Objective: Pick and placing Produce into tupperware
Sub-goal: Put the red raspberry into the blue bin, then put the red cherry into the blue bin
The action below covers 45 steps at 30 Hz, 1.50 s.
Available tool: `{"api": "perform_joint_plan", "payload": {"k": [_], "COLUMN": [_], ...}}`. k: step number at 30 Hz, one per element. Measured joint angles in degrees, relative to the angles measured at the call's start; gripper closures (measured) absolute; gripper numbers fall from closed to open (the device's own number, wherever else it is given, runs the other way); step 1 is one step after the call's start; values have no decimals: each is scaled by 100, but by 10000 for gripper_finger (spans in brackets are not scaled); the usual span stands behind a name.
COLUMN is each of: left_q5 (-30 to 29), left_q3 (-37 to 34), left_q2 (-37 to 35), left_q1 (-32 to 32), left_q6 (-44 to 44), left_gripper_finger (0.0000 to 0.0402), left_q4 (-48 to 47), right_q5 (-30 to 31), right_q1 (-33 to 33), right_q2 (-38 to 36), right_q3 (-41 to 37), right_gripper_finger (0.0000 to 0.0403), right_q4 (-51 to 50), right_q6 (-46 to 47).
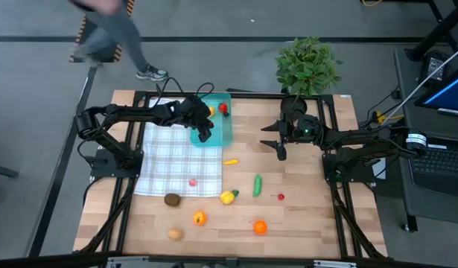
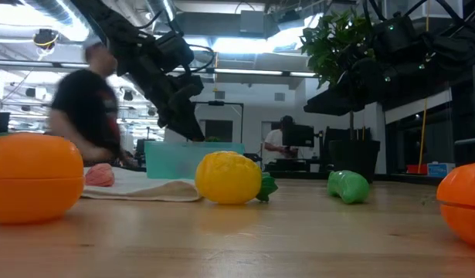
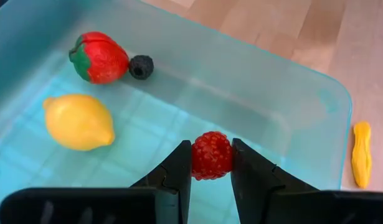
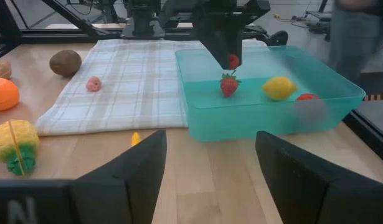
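Note:
The teal tupperware (image 1: 214, 123) stands at the far middle of the table, on the far right corner of the checked cloth (image 1: 180, 160). It holds a strawberry (image 3: 99, 57), a dark berry (image 3: 141, 66) and a lemon (image 3: 78, 121). My left gripper (image 3: 211, 148) hangs over the tupperware, shut on a red raspberry (image 3: 211, 155). My right gripper (image 4: 210, 180) waits open to the right of the tupperware, holding nothing. More produce lies on the near half of the table: a green piece (image 1: 257, 184), a yellow piece (image 1: 228, 196) and two orange ones (image 1: 260, 227). My left gripper pinches the raspberry's two opposite sides (image 3: 195, 157) between its two fingers, near their free ends. The fingers slant downward from the table's left side. The raspberry (image 4: 232, 61) hangs clear above the tupperware's floor, about level with its rim.
A potted plant (image 1: 308, 65) stands at the far right. A small yellow piece (image 1: 230, 161) lies just outside the tupperware, a pink piece (image 1: 192, 182) on the cloth, a brown one (image 1: 172, 199) nearer. A person (image 1: 109, 33) walks beyond the far left edge.

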Motion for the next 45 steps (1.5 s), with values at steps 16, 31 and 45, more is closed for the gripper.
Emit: {"api": "perform_joint_plan", "payload": {"k": [16,31,45], "left_q5": [-117,-143,-138], "left_q3": [2,13,17], "left_q2": [400,818,782], "left_q1": [-2,4,-37], "left_q6": [7,257,345], "left_gripper_finger": [322,304,248], "left_q4": [65,559,836], "right_q5": [0,0,0], "right_q1": [0,-1,0], "right_q2": [0,0,0], "right_q3": [0,0,0], "right_gripper_finger": [153,153,153], "right_q4": [0,0,-2], "right_q6": [0,0,0]}}
